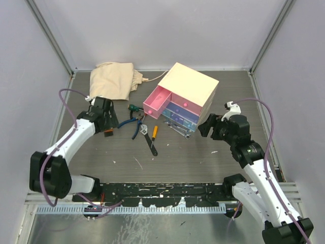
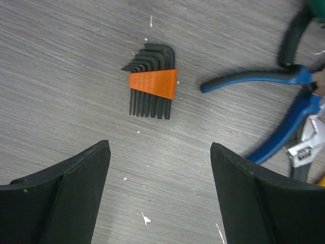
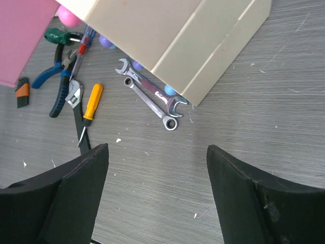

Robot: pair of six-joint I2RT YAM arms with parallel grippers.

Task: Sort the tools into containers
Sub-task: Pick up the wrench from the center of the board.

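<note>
Hovering over hex key set (image 2: 151,81), left gripper (image 2: 160,148) jaws apart, empty; right gripper (image 3: 157,150) also apart. Set seems light, stiff, flat, maybe slippery; pinch across orange holder (image 2: 154,85).

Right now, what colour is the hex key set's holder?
The holder is orange; left wrist view shows it best.

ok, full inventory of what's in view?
chest: 1, cream, far centre
pink drawer: 1, pulled open, chest's upper left
cloth: 1, beige, far left
pliers: 1, blue-handled, mid table
hex key set: 1, black in orange holder, left of pliers
green-handled screwdriver: 1, beside open drawer
slim blue-and-red tool: 1, by pliers' jaws
adjustable wrench: 1, silver and black, next to pliers
orange-handled screwdriver: 1, beside wrench
spanners: 2, silver, by chest front
left end effector: black, open, empty
right end effector: black, open, empty
</note>
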